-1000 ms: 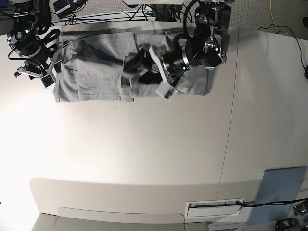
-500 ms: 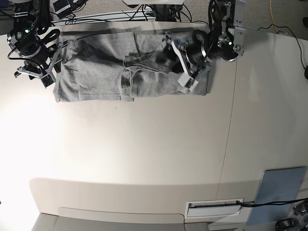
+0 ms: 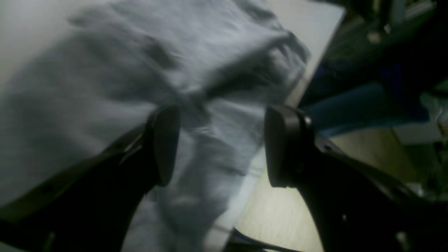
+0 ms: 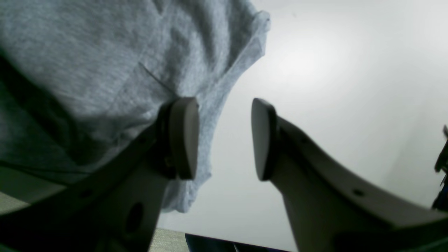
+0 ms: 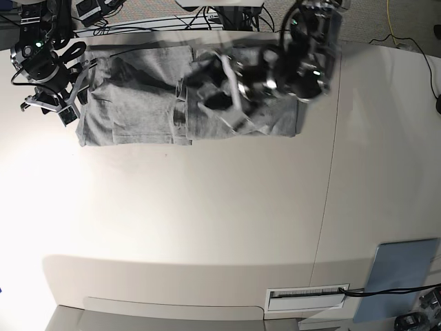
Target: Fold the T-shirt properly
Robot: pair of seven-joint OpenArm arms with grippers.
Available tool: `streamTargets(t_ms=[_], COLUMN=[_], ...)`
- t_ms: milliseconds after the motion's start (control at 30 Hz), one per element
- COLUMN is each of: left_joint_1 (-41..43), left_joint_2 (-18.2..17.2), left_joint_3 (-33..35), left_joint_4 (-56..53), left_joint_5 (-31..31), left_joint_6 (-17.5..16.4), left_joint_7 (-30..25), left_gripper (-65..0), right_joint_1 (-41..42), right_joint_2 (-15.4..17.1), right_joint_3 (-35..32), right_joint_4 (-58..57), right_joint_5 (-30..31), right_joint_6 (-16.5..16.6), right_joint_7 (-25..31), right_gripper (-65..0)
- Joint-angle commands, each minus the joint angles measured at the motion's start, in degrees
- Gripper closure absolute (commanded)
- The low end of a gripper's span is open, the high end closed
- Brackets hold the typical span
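the t-shirt (image 5: 138, 103) lies spread along the far edge of the bench (image 5: 207, 221), already doubled into a long band, probably so it can be folded across next. the left pincer (image 3: 220, 143) hangs over the middle of the cloth with jaws wide and nothing between them; it is blurred, so i judge it is in motion. the right pincer (image 4: 224, 140) waits at the other end, just beside the hem, also wide and empty, maybe ready to take that edge. no container is seen
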Motion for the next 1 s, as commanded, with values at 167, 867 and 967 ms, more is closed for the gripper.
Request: streamTargets(t_ms=[167, 867, 967], left_joint_1=[-0.7, 2.0, 2.0], left_joint_2=[-0.2, -6.1, -6.1], left_joint_3=[-14.2, -14.3, -13.1], left_joint_4=[1.0, 1.0, 1.0], left_joint_5=[-1.4, -3.5, -3.5], left_joint_6=[-2.8, -4.8, -4.8], left_joint_7=[-0.7, 1.7, 1.7], left_gripper=[-38.7, -38.6, -38.6], right_joint_1=[0.0, 10.3, 10.3], right_joint_2=[0.8, 1.0, 0.9], right_joint_3=[2.9, 19.2, 19.2], right_joint_4=[0.6, -31.5, -31.5], right_joint_5=[-0.2, 39.4, 40.2], right_joint_6=[-4.9, 9.2, 9.2], right_joint_7=[1.5, -13.0, -13.8], right_gripper=[-24.9, -24.9, -24.9])
